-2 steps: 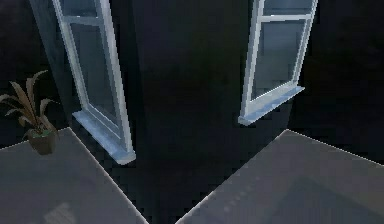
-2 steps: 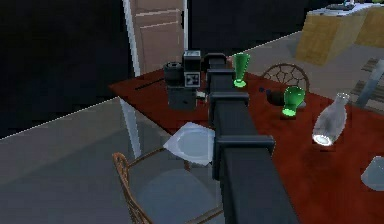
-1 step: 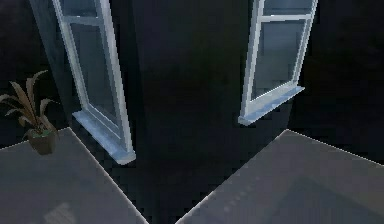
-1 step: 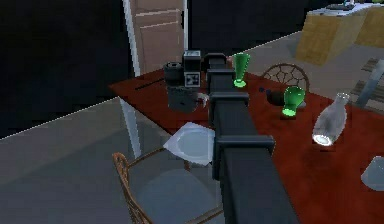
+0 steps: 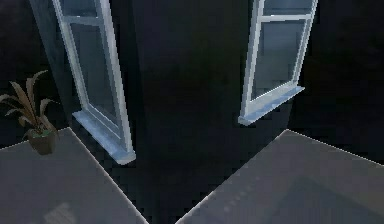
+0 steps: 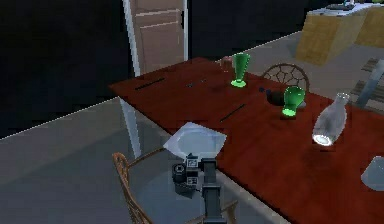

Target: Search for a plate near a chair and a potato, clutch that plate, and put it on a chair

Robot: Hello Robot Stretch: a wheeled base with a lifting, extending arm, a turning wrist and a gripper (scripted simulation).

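Arm side view: a long red-brown wooden surface [image 6: 260,130] runs from the upper left toward the lower right of the frame. One pale grey squarish plate [image 6: 198,138] lies flat on it, at its near edge in the lower middle. The plate sits skewed, one corner toward the upper left and one toward the lower right. It looks about as wide as it is long, so I cannot pick a long axis.

The dark square arm [image 6: 212,200] rises from the bottom edge. The jaws sit at its far end, right at the plate's near edge. With the plate behind them I cannot tell their state, or whether they have hold of anything.

I count two chairs. A wooden one [image 6: 124,180] stands at the lower left, just beside the plate's end of the surface. A round-backed one [image 6: 285,72] stands on the far side.

On the surface stand two green glass goblets [image 6: 240,70] and, to the right, one clear glass bottle [image 6: 330,122]. One brown panelled door [image 6: 160,35] stands at the top.

Forward view: a dark wall corner carries two white-framed windows [image 5: 92,60], one on each side. One potted plant [image 5: 32,110] stands on the floor at the left edge.
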